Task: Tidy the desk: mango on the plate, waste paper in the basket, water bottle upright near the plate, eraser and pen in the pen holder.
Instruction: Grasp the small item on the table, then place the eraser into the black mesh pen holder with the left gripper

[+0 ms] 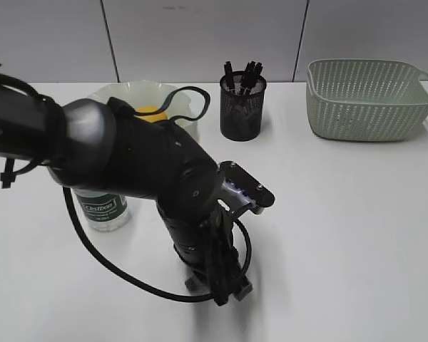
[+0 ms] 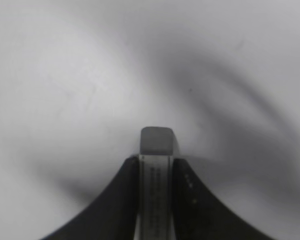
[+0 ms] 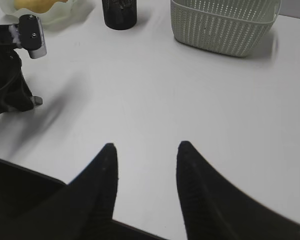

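Between your left fingers (image 2: pixel 156 200) sits the eraser (image 2: pixel 156 145), pinched narrow against the worktop (image 1: pixel 342 214) for lifting toward the pen holder (image 1: pixel 242 107) beyond them. Your right fingers (image 3: pixel 146 165) stand half-open, empty.

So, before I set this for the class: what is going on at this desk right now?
The left gripper is down at the desk with its jaws closed on the eraser. The right gripper hovers open and empty. The mango lies on the plate, the water bottle stands upright beside it, and pens stick out of the pen holder. The basket stands at the back right; no waste paper is visible.
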`<state>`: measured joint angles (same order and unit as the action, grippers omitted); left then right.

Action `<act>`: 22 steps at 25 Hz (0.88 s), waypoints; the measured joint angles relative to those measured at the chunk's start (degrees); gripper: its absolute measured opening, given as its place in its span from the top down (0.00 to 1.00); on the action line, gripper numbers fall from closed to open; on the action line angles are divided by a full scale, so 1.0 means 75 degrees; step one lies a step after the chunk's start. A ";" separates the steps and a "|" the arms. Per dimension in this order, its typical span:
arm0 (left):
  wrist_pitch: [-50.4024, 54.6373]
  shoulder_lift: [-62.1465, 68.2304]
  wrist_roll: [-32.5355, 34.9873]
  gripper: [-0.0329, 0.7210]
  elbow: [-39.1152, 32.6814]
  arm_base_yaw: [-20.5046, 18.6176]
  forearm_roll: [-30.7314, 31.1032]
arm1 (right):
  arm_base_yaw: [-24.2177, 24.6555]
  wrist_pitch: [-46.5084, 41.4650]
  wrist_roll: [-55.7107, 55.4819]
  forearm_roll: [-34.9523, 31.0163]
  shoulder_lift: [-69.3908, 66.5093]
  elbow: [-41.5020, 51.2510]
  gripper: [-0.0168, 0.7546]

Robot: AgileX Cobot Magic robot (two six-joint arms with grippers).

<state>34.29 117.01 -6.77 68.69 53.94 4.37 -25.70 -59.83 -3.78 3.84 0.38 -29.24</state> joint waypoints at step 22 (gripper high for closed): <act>-1.1084 0.0989 -0.0017 0.77 0.1334 -0.2474 0.0288 | 0.0000 0.0000 0.0000 0.0033 0.0000 0.0000 0.56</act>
<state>-48.84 124.42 -6.90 78.70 35.39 6.53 -25.70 -59.83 -3.78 4.09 0.38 -29.24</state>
